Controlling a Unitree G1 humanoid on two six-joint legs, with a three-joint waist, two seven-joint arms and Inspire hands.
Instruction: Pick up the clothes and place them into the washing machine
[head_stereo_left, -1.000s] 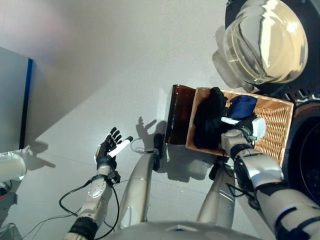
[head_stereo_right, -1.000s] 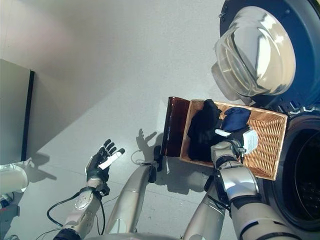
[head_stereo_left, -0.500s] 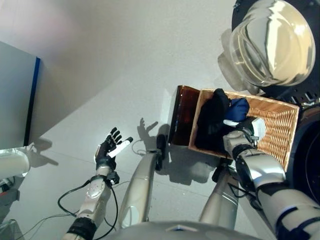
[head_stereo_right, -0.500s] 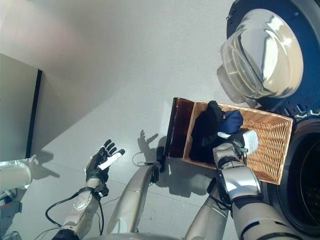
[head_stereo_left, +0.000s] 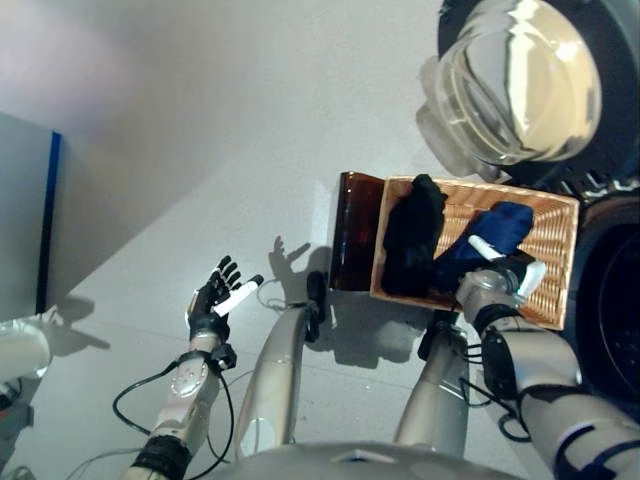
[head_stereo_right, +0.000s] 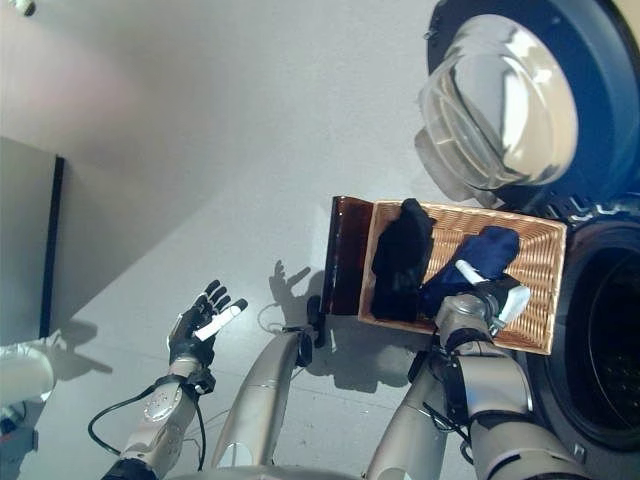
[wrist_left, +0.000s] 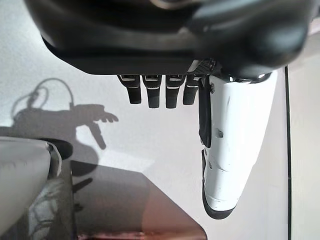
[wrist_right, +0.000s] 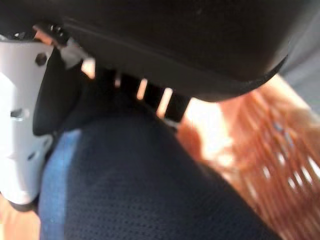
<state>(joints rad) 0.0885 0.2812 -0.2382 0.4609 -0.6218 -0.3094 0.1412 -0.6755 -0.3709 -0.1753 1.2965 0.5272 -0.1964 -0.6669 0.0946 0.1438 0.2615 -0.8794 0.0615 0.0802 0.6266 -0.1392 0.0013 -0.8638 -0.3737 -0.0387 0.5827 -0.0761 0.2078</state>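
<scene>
A shallow wicker basket (head_stereo_left: 555, 250) rests on a low dark brown box (head_stereo_left: 355, 230) beside the washing machine (head_stereo_left: 610, 300). A black garment (head_stereo_left: 408, 235) lies at its left end. A navy blue garment (head_stereo_left: 492, 232) stretches across the middle toward my right hand (head_stereo_left: 503, 272), which sits at the basket's near rim. In the right wrist view the blue cloth (wrist_right: 125, 190) is pinched between the white-covered thumb (wrist_right: 20, 120) and the fingers. My left hand (head_stereo_left: 215, 300) is open and empty above the floor at the lower left.
The machine's round glass door (head_stereo_left: 515, 80) stands open behind the basket. The dark drum opening (head_stereo_right: 610, 340) is to the right of the basket. A grey panel with a blue edge (head_stereo_left: 25, 220) stands at the far left. Grey floor lies between.
My right hand has drawn back toward the basket's near right edge, and the blue garment now stretches out behind it. The camera has shifted a little. My left hand has stayed put.
</scene>
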